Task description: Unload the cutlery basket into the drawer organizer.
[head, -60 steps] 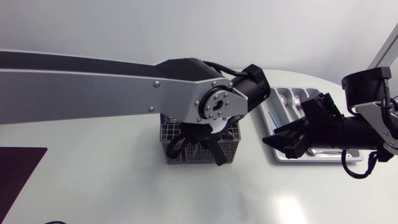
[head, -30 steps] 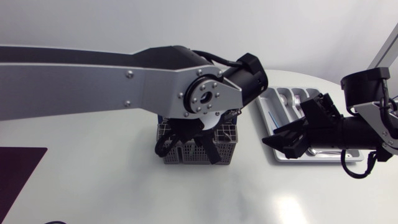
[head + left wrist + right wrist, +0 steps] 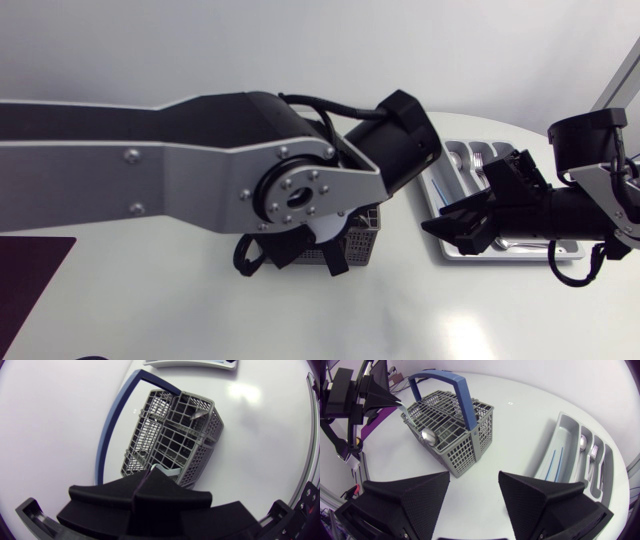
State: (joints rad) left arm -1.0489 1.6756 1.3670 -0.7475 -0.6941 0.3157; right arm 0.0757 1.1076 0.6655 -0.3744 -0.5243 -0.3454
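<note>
The grey cutlery basket (image 3: 455,435) with a blue handle (image 3: 464,395) stands mid-table; a spoon (image 3: 429,436) lies in it. In the head view my left arm covers most of the basket (image 3: 360,238). My left gripper (image 3: 146,477) hangs just above the basket (image 3: 170,435), fingers pressed together on a thin pale piece of cutlery (image 3: 161,468) that pokes out at the tips. The same gripper (image 3: 395,401) shows over the basket's front left corner. My right gripper (image 3: 470,490) stands open and empty between basket and drawer organizer (image 3: 561,430). It hovers at the organizer's (image 3: 440,190) near edge.
The organizer holds a spoon (image 3: 582,441), a fork (image 3: 593,454) and a thin blue stick (image 3: 554,464). A dark purple mat (image 3: 28,272) lies at the table's left front. White tabletop (image 3: 420,310) lies bare in front of the basket.
My left arm has risen towards the head camera and swung left, hiding more of the basket. The right arm has stayed put.
</note>
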